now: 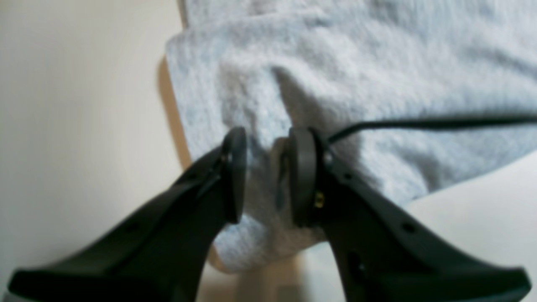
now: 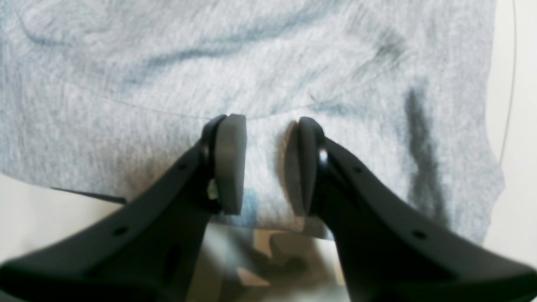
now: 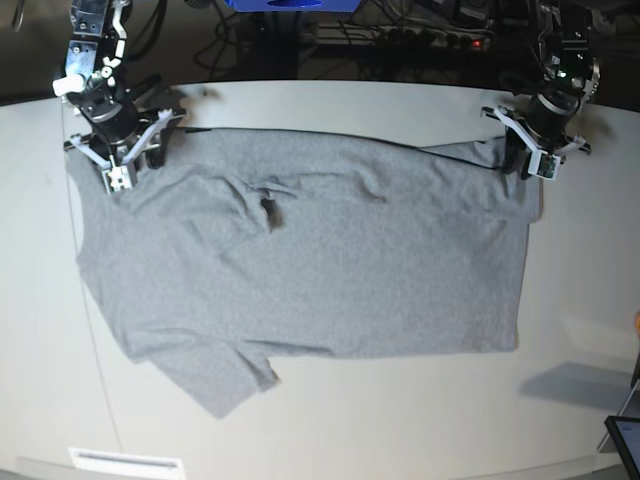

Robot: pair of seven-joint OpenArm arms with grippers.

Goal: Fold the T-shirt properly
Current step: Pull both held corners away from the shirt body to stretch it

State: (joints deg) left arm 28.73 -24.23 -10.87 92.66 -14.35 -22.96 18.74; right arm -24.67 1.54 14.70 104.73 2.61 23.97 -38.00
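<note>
A light grey T-shirt (image 3: 310, 280) lies spread across the middle of a pale table (image 3: 420, 420), plain side up. One sleeve points toward seven o'clock in the base view.

The left pincer (image 1: 262, 176) sits at the shirt's two o'clock corner. Its pads are part open over the fabric.

The right pincer (image 2: 266, 163) sits at the ten o'clock corner, its pads part open over the cloth at the shirt's edge.

The shirt looks thin, soft and light. It will likely sag and wrinkle wherever it is unsupported, and creases already run near its centre. Corners and hems seem the best places to hold it, with both far corners lifted together so the cloth stays taut. A shallow pinch may slip.
</note>
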